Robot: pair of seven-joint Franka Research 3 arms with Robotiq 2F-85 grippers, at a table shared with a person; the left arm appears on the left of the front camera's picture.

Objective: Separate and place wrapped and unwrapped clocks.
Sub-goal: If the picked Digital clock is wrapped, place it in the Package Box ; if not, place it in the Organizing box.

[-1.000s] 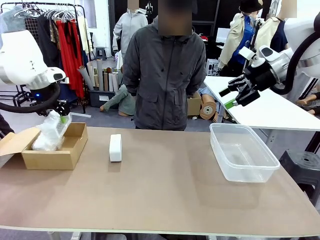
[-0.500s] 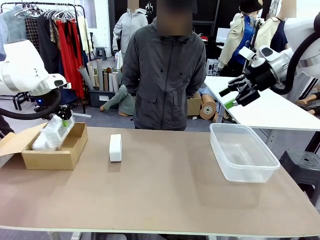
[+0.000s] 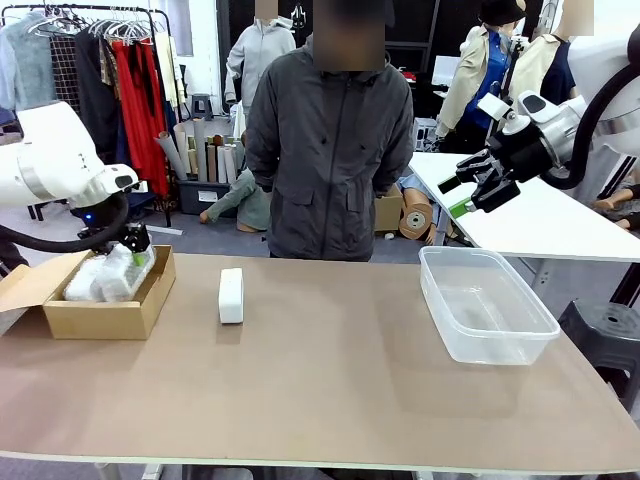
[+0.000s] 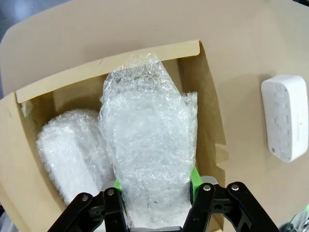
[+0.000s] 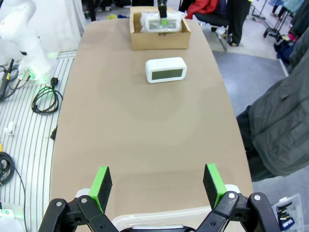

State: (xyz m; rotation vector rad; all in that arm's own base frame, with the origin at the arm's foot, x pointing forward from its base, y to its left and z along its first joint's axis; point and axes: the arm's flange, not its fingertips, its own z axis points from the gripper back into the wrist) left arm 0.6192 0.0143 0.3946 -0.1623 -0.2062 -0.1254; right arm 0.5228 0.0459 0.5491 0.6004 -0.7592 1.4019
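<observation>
**Desk:** What have you got on the left?

**Operator:** My left end effector (image 4: 155, 186) is clamped on a wrapped clock (image 4: 149, 140), gripping it around its middle. It hangs over the open cardboard box (image 4: 145, 55), and the bundle's far end is down inside the walls.

**Desk:** Which way does it run?

**Operator:** Its long axis goes up the view on the wrist camera. The second wrapped clock (image 4: 70, 154) lies in the box just beside it, roughly parallel. I can't tell whether my bundle's far end is touching the box floor yet.

**Desk:** So the release depends on that?

**Operator:** I think so. If it isn't resting when I let go, it may tip against its neighbour or the box wall. I'd lower it a little before I open.

**Desk:** And the bare clock?

**Operator:** The bare clock (image 3: 231, 295) is on the surface (image 3: 330, 390) just outside the box, on the side facing the clear tub (image 3: 500, 350). It lies parallel to that box wall. It's nearer the box than the tub, so my left arm is closer to it.

**Desk:** And the right?

**Operator:** My right end effector (image 5: 157, 185) is wide open and holding nothing. It is up above the tub, well away from the box.
</observation>
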